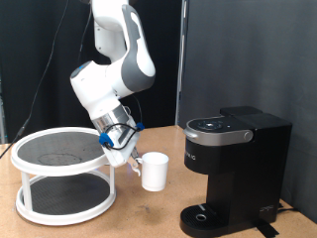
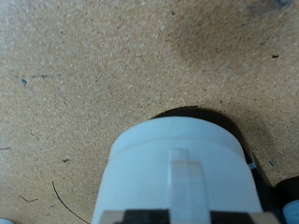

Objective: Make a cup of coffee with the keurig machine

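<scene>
The cup [image 1: 154, 171] hung above the tabletop [image 1: 139, 218], its handle seemingly pinched in the claw [image 1: 130, 162], the claw fully closed. The keurig machine [image 1: 233, 169] sat to the exterior view's right of the cup; a white two-tier rack [image 1: 61, 175] stood behind the claw.

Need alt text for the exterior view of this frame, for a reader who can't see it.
A white robot arm's gripper grips the handle side of a small white cup above a wooden table. A black keurig machine stands to the exterior view's right of the cup, lid closed, and a white two-tier round rack to its left.
</scene>
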You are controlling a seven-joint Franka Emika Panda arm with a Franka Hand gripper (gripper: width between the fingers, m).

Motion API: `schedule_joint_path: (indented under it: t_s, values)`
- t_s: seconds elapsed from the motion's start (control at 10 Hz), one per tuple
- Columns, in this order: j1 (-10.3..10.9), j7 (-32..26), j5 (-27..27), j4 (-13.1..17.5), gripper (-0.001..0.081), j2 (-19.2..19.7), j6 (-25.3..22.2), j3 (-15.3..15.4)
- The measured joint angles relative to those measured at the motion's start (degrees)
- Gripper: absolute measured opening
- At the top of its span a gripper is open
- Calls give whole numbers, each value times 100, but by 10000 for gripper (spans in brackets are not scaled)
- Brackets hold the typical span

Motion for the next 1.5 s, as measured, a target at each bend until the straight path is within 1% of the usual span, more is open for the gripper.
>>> schedule_joint_path:
  t_s: [0.2, 0.3, 0.5, 0.7, 1.0, 1.2, 1.5]
  values:
    - [62, -367, 440, 112, 4, 209, 57, 111]
    - [102, -461, 588, 145, 4, 299, 128, 198]
    - [215, -484, 705, 174, 4, 482, 324, 403]
    - [267, -504, 832, 185, 4, 625, 440, 557]
    - [307, -797, 1379, 235, 4, 763, 561, 778]
    - [312, -937, 1655, 282, 4, 847, 636, 889]
    - [312, -1126, 2000, 431, 4, 1105, 809, 1011]
